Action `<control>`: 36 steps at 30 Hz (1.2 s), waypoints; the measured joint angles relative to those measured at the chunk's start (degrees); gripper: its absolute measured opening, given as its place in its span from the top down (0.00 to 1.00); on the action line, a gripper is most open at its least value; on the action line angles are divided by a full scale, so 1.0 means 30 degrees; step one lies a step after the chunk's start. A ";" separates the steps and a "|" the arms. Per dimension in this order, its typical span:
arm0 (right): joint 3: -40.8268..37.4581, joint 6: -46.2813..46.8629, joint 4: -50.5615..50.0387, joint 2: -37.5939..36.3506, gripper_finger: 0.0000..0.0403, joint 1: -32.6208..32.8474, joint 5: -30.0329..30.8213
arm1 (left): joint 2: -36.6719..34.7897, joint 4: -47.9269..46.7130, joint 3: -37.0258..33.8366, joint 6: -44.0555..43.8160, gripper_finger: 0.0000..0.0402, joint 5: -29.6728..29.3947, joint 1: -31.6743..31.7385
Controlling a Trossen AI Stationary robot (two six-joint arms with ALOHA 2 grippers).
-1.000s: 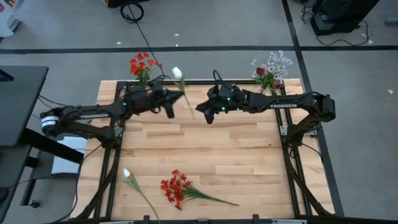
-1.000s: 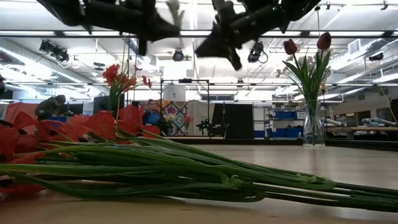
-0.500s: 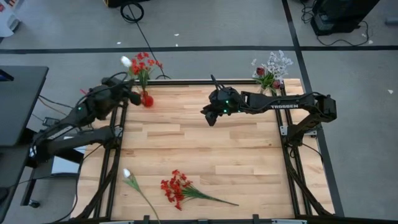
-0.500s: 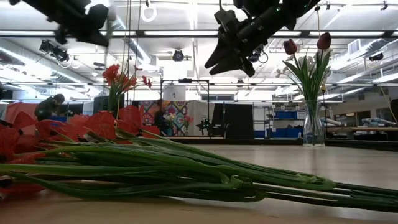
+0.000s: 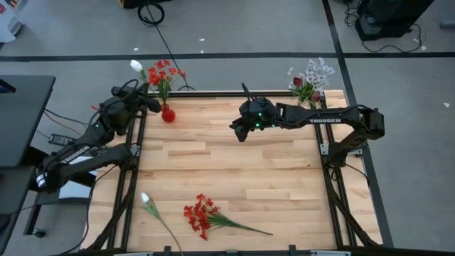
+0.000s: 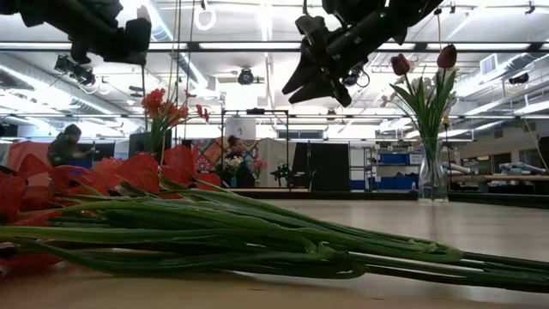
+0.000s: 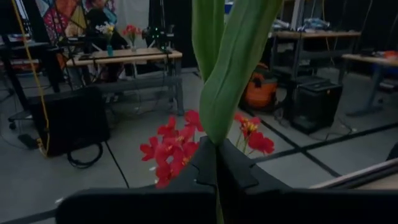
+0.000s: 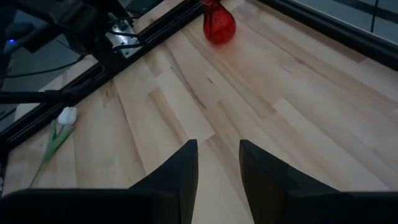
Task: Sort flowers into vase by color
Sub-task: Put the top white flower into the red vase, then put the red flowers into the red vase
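Observation:
My left gripper [image 5: 148, 101] hangs over the table's far left corner, shut on a white tulip whose bud [image 5: 135, 65] points beyond the far edge. Beside it a red vase [image 5: 168, 114] holds red flowers [image 5: 162, 72]. My right gripper [image 5: 238, 132] hovers open above the far middle of the table. A clear vase [image 6: 431, 176] at the far right corner holds maroon tulips [image 6: 401, 64] and pale sprigs [image 5: 317, 71]. Another white tulip [image 5: 146, 200] and a red cluster [image 5: 201, 214] lie flat near the near edge. My left gripper pinches the white tulip's green stem [image 7: 217, 167] between its two fingers, just below the long leaves [image 7: 231, 68]. The flower is lifted clear of the table, and its leaves and bud stick out past the fingertips.
The table's black frame rail [image 5: 139, 135] runs under my left arm. Bare wood [image 5: 242, 171] lies open between the two vases and the flowers near the near edge. In the low view the lying red cluster [image 6: 129, 176] and its stems fill the foreground.
My left gripper has swung from the far middle of the table to the far left corner, carrying the white tulip with it. The bud now sits beyond the far edge, left of the red flowers. My right gripper has stayed open in place.

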 joint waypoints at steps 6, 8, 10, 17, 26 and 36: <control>0.0000 0.0046 0.0000 0.0000 0.69 0.0065 0.0095 | 0.0636 -0.0799 0.0000 -0.0902 1.00 0.0081 0.0075; 0.0000 0.0097 -0.0009 0.0000 0.69 0.0065 0.0090 | 0.0934 -0.0944 0.0000 -0.1358 0.98 0.0080 0.0075; 0.0000 0.0513 -0.0063 0.0000 0.69 -0.0027 0.0060 | 0.1303 -0.0956 0.0000 -0.1831 0.95 0.0043 0.0075; 0.0000 0.2117 -0.1865 0.0000 0.65 -0.0776 -0.1540 | 0.2250 -0.2397 0.0007 -0.3770 0.75 -0.0476 0.0075; 0.0000 0.2234 -0.3945 0.0000 0.64 -0.1057 -0.2323 | 0.2391 -0.6548 0.0517 -0.9620 0.51 0.1692 0.0075; 0.0000 0.0736 -0.4022 0.0000 0.64 -0.0854 -0.6324 | 0.2383 -1.4648 0.5187 -1.0417 0.47 0.2696 -0.0098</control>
